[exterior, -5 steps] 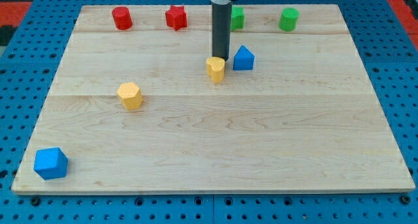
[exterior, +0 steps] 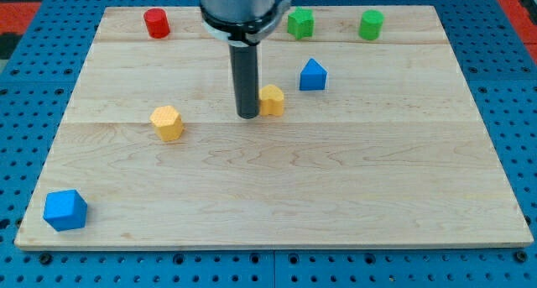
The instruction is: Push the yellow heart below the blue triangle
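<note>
The tool is a plain rod with nothing to open or close; my tip (exterior: 248,114) is set against the view's left side of the yellow heart (exterior: 272,99), apparently so a rightward push can be given. The heart is seen on the wooden surface (exterior: 277,196), below and left of the blue triangle (exterior: 312,75), not yet under it.

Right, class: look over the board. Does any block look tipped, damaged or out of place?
Nothing stands out. Every block sits flat and whole on the wooden board. My tip stands just at the view's left of the yellow heart, which lies left of and below the blue triangle, not yet under it.
</note>
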